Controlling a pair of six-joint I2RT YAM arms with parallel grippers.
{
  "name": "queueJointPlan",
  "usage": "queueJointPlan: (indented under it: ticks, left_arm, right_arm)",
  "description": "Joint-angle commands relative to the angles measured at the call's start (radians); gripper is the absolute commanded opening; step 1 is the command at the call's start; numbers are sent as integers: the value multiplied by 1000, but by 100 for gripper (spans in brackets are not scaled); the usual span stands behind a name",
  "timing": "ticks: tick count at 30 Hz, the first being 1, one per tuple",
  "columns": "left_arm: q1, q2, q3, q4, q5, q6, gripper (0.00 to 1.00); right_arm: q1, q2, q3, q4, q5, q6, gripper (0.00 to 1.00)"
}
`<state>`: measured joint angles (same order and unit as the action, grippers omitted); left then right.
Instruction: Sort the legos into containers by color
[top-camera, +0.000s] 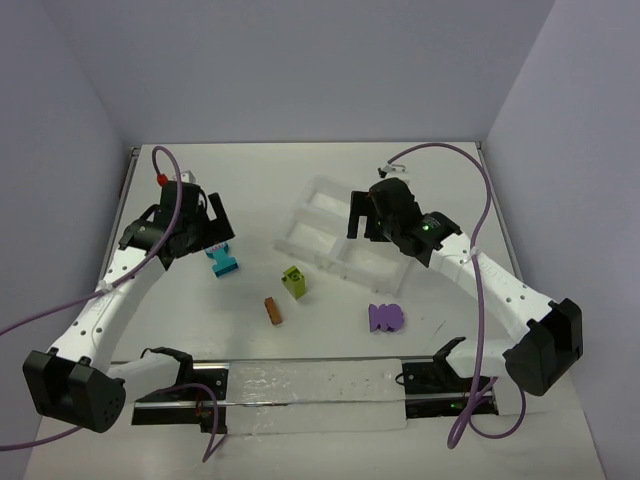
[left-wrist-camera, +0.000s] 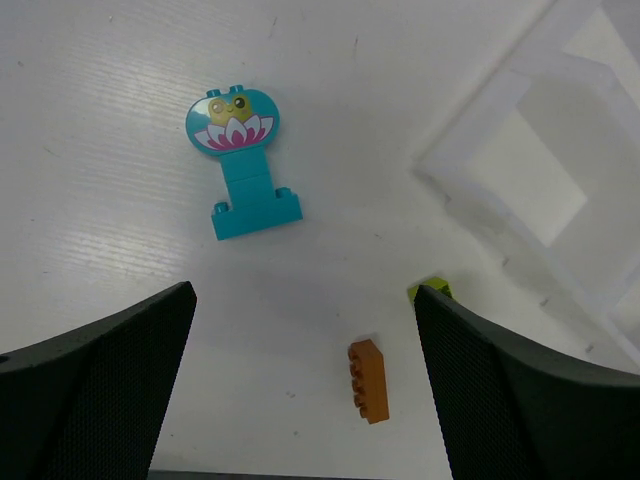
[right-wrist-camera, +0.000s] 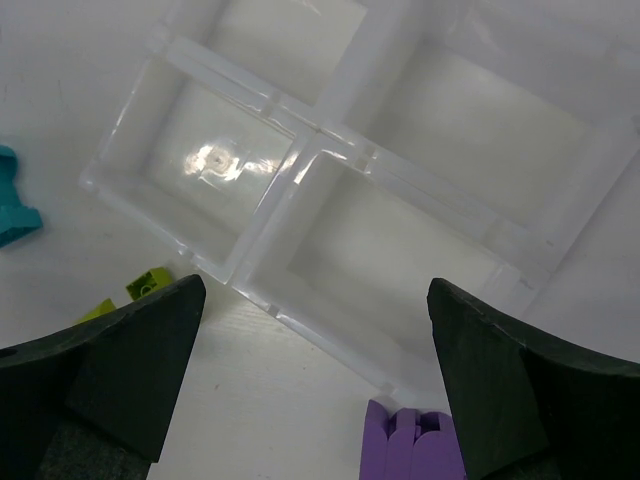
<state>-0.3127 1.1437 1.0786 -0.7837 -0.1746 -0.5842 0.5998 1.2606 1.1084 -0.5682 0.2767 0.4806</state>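
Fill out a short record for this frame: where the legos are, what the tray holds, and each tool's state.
legos outside tray: teal lego clump, lime green lego, orange-brown lego, purple lego
tray: all four compartments empty
left tool: open, holding nothing, close to the teal lego clump
right tool: open, holding nothing, above the tray's edge
sorting progress: not started

A clear strip (top-camera: 315, 390) — black-bracketed — lies on the table (top-camera: 250, 175).
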Motion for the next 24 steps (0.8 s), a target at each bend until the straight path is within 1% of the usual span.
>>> queueJointPlan:
  ticks: [1, 4, 9, 13, 16, 18, 20, 21, 24]
  left_arm:
    - [-5, 1, 8, -52, -64, 5, 99]
    - [-5, 3, 12, -63, -69, -29, 99]
    - [-5, -5, -11, -20, -35, -76, 99]
    - [-11, -2, -2, -40, -72, -91, 99]
    - [-17, -44, 0, -59, -74, -39, 99]
    - [-20, -88, -16, -63, -135, -32, 99]
    - [-20, -139, -28, -60, -166, -40, 99]
    - [-20, -142, -27, -61, -162, -41, 99]
    - [-22, -169, -22, -69, -108, -55, 99]
  right_arm:
    - [15, -12, 33, 63, -2, -55, 100]
    - [21, 7, 58, 46, -46, -63, 100]
    - [40, 22, 54, 16, -98, -64, 100]
    - [82, 16, 32, 28, -117, -64, 100]
    - [145, 19, 18, 64, -131, -76, 100]
    - [182, 36, 31, 68, -141, -87, 100]
    - [219, 63, 64, 45, -140, -100, 100]
    - [226, 66, 72, 39, -137, -109, 100]
    - [312, 101, 99, 39, -122, -123, 99]
